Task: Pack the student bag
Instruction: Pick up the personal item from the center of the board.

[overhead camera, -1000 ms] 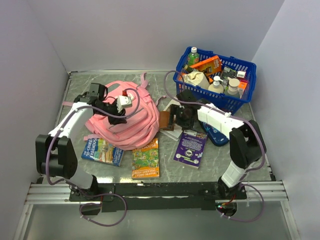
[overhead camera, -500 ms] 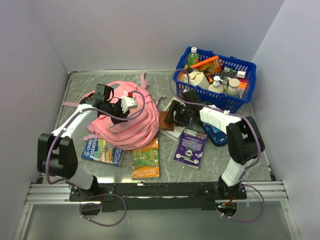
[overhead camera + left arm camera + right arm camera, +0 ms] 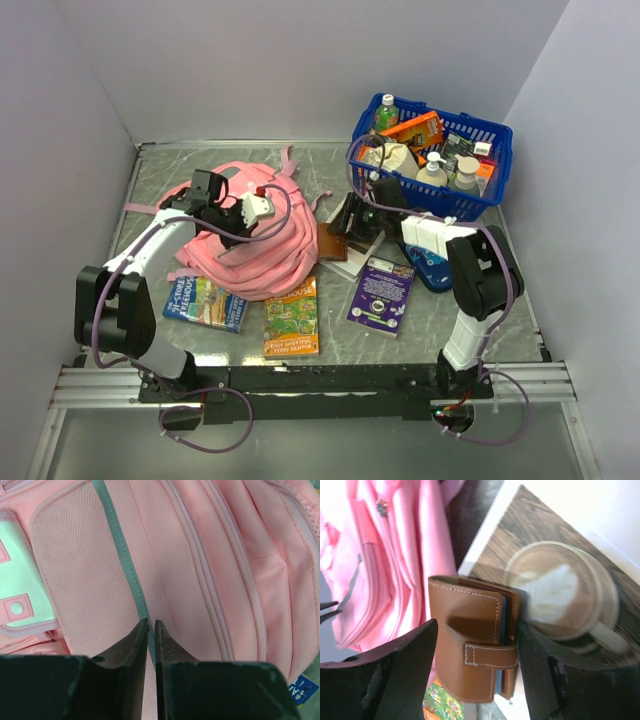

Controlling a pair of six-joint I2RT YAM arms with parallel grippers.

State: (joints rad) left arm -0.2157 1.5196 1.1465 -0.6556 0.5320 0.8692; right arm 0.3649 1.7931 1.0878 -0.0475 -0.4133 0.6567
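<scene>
Student bag [image 3: 250, 250] lies left-centre on bench [image 3: 160, 170]. Left gripper [image 3: 151, 624] on it, jaws nearly closed, thin slit; fabric pinch unclear. Right gripper [image 3: 477, 627] wide open, straddling brown wallet [image 3: 470, 650].

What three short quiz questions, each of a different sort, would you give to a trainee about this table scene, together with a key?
1. True or false: the purple book lies inside the blue basket.
2. What is between the fingers of the right claw? A) the brown wallet B) a bottle C) a pair of scissors
3. Fill in: the left claw is down at the pink ____.
Key: 1 false; 2 A; 3 student bag.
</scene>
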